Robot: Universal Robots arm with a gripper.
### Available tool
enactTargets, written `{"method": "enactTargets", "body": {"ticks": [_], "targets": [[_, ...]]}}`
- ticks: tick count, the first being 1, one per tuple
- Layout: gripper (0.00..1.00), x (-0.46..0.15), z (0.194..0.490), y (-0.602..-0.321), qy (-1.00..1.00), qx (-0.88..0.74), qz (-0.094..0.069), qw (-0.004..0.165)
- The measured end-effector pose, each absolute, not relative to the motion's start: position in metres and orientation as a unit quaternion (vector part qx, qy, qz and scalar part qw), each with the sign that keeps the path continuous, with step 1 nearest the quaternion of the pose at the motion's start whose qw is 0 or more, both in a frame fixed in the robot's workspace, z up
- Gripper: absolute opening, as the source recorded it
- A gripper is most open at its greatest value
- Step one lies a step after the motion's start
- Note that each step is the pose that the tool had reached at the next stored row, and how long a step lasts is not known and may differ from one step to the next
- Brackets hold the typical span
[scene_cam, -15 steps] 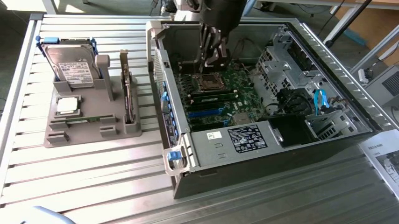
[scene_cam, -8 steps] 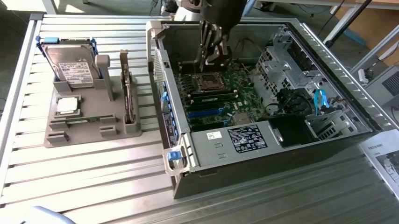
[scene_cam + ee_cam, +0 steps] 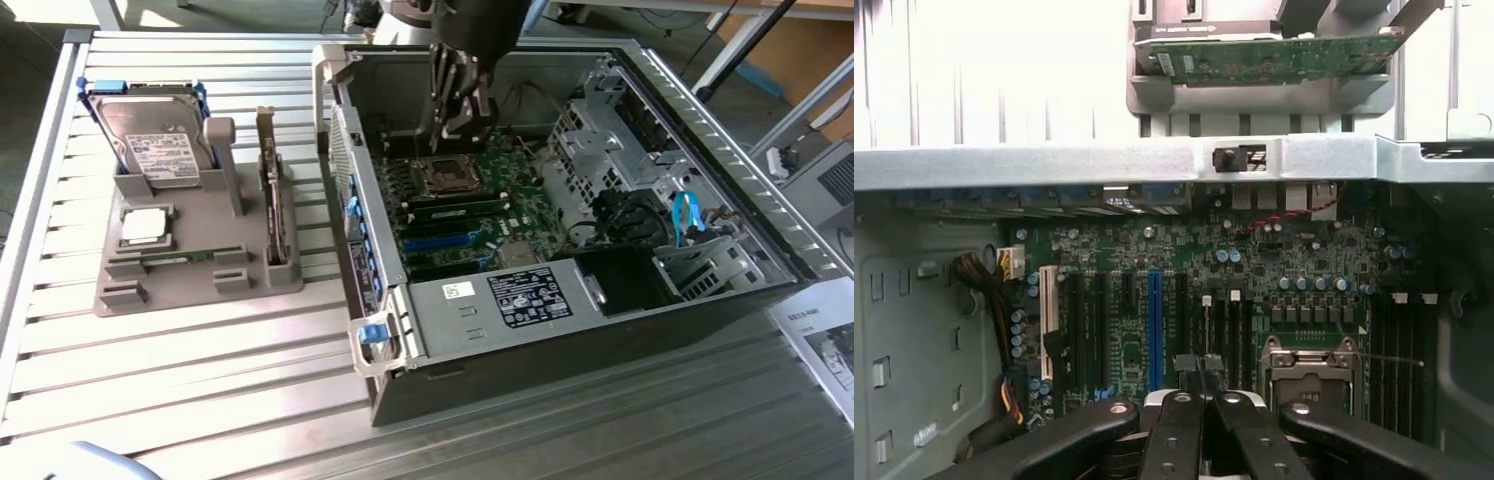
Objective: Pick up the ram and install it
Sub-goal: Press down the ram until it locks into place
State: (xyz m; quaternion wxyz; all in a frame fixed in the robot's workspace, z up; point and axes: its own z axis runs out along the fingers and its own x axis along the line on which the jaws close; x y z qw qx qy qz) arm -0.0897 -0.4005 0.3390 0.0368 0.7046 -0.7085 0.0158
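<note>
Over the slots (image 3: 1229, 335) beside the socket (image 3: 1309, 365), your gripper (image 3: 1199, 368) has its jaws pressed together; they do not pinch the ram. This looks like the seating step, which calls for a square, even press.

I read the gripper (image 3: 1202, 372) as black with silver rivets, its tips pressed together over a green motherboard (image 3: 467, 195). One blue slot (image 3: 1154, 325) stands out among black ones, a white slot (image 3: 1048, 300) at its 9 o'clock. The case (image 3: 534, 315) is grey metal; a black label with white print (image 3: 529, 296) sits at the board's 5 o'clock. The grey holder (image 3: 174, 262) carries a silver drive (image 3: 154, 140) in a blue frame. The table (image 3: 200, 380) is ribbed silver.
</note>
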Motion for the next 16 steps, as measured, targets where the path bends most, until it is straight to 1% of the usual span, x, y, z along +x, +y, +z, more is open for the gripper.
{"method": "enactTargets", "body": {"ticks": [16], "targets": [[0.1, -0.049, 0.339, -0.395, -0.705, 0.708, 0.017, 0.038]]}}
